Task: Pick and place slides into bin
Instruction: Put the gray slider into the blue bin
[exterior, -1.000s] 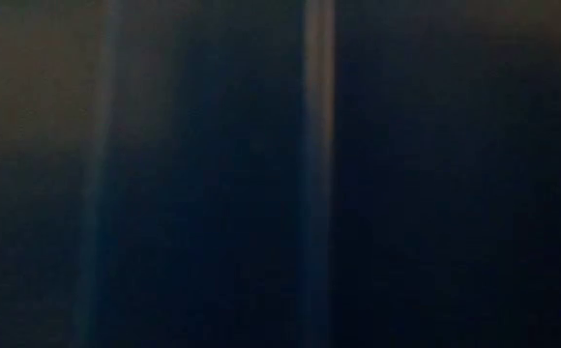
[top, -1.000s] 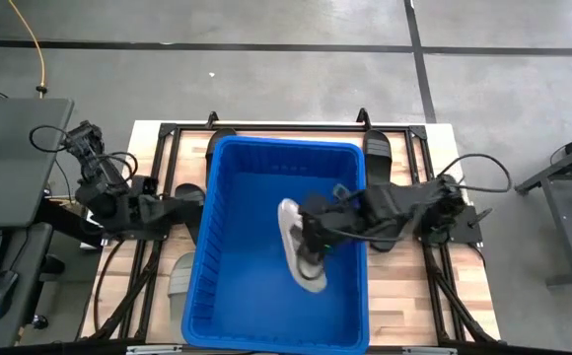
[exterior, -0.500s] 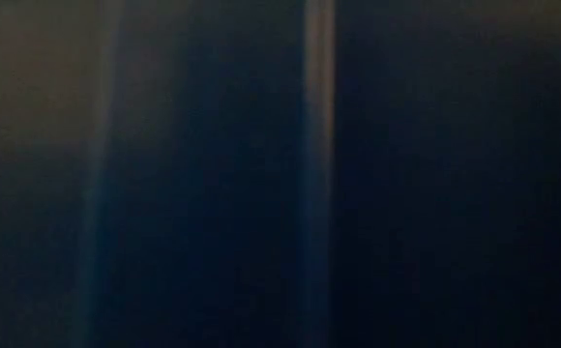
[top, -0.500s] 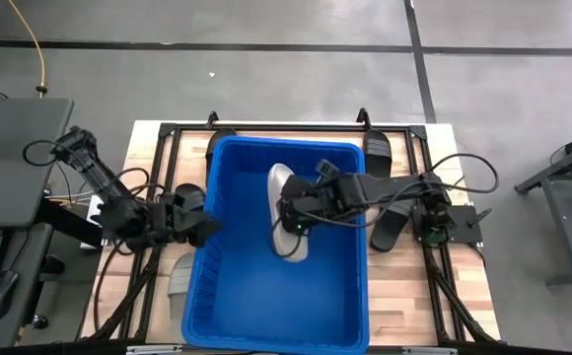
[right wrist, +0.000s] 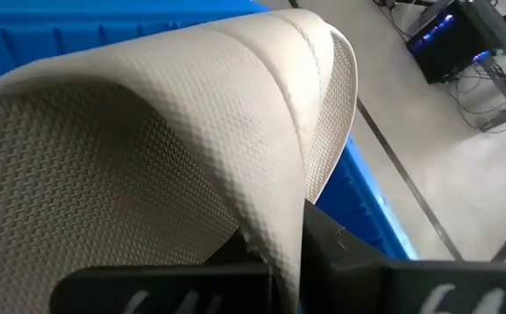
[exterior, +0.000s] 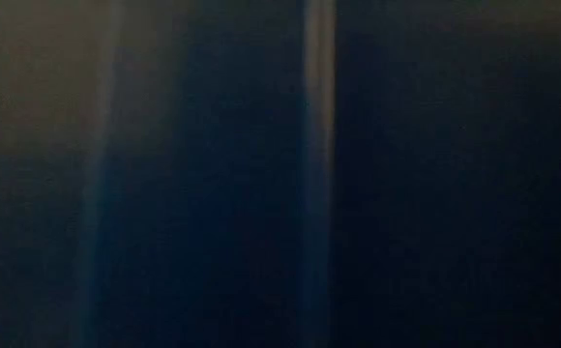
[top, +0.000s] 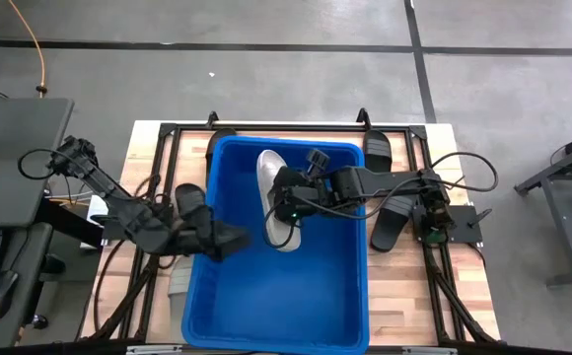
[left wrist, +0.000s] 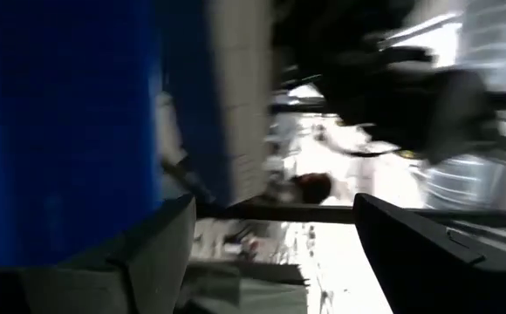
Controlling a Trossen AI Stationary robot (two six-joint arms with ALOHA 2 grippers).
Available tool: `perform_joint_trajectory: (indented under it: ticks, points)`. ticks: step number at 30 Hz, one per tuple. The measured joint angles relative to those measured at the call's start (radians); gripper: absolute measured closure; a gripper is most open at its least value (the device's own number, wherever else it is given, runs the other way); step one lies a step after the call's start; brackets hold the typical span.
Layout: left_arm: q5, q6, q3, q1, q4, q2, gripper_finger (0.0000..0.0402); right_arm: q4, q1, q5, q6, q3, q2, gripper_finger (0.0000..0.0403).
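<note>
Since the earlier frame, the light slide [top: 278, 205] has been carried from the middle of the bin [top: 266, 316] toward its far wall, and the left end effector [top: 229, 241] has been swung in over the bin's left rim. The slide is clamped by the fully closed right end effector [top: 288, 209] and is held above the bin floor, inside the walls; in the right wrist view its textured strap [right wrist: 148, 148] is seen pinched between the fingers. The left end effector is held wide and carries nothing. For a clean drop, the slide is best lowered until it sits well below the rim, clear of the far wall, and only then released. Black slides [top: 393, 219] are left beside the bin's right wall on the desk [top: 404, 296].
</note>
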Motion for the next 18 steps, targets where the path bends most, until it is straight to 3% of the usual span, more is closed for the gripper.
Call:
perform_joint_trajectory:
  ticks: [18]
  points:
    - [0.064, -0.018, 0.02, 0.106, -0.062, 0.038, 0.0103, 0.087, 0.097, -0.016, -0.034, 0.0, 0.044, 0.0403]
